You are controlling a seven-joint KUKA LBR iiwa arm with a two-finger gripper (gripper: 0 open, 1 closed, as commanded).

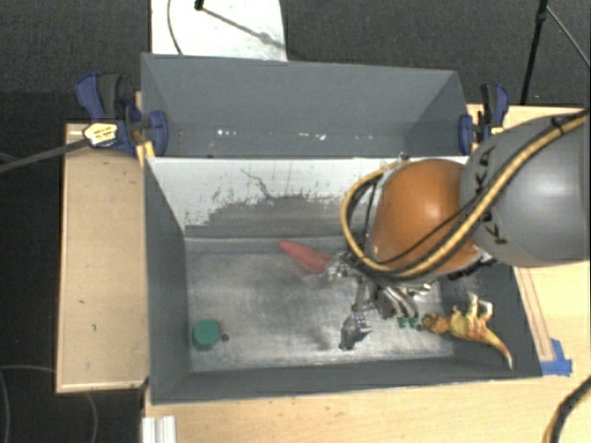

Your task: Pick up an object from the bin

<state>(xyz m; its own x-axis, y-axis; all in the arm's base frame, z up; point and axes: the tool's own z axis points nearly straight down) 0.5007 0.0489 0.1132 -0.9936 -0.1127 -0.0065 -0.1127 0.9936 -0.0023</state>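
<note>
Candidate: yellow-orange plastic dinosaur toy point(469, 323), just right of jaws, on floor of grey metal bin point(166, 275). Probably light, stiff, spiny; grip across the trunk, not the tail. Whether jaws are spread or pressed together: cannot tell.

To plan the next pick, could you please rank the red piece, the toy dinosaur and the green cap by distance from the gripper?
1-2. red piece, toward the back, and toy dinosaur, view's right: too close to call.
3. green cap, front left corner, clearly farthest from the gripper.
</note>
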